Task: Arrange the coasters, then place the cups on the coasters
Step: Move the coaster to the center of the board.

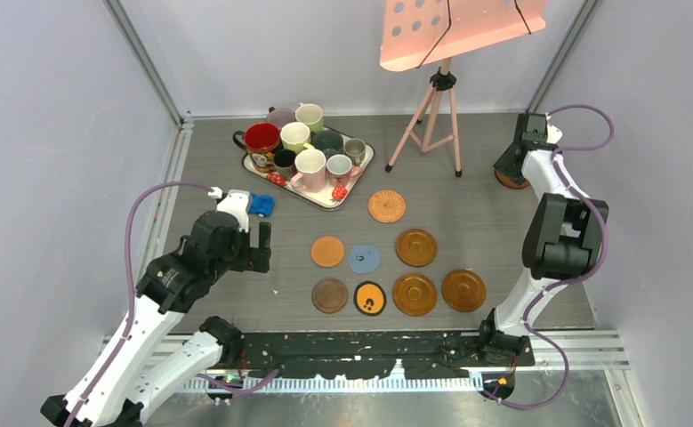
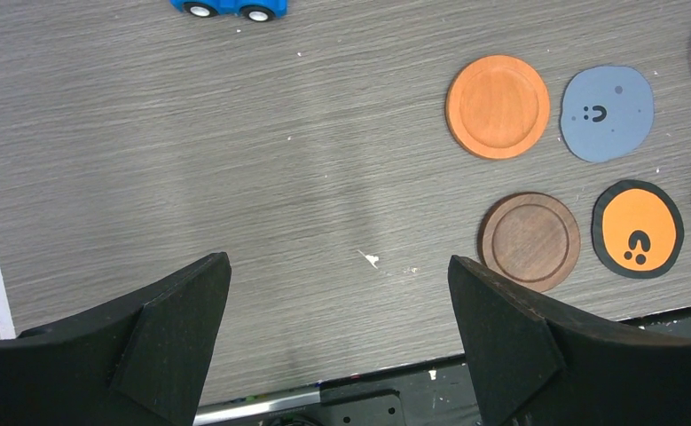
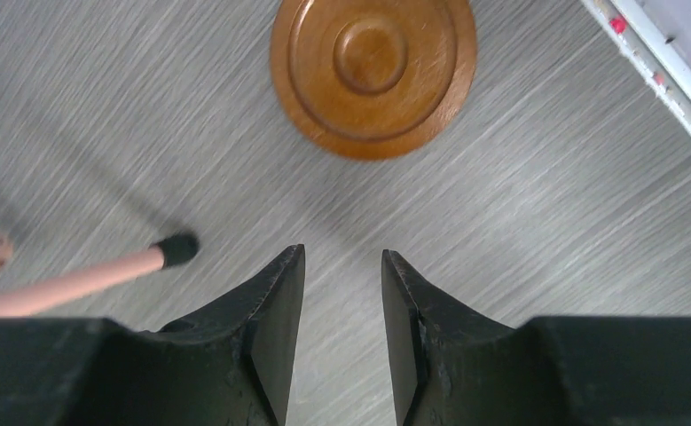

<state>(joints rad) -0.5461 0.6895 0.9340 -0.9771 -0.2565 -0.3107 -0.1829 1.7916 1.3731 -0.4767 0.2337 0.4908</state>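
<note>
Right gripper [image 3: 343, 257] is found narrowly parted, empty, just short of the stray brown coaster [image 3: 372, 71] by the right rail [image 3: 670, 71]; left gripper [image 2: 337, 266] is spread, empty. The coaster may be shoved away, the jaws being narrower than it

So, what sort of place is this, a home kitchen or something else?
Most likely a robot lab cell, not a home: plain walls on metal frame posts enclose the table, and the left arm and right arm are bolted at its near edge.
</note>
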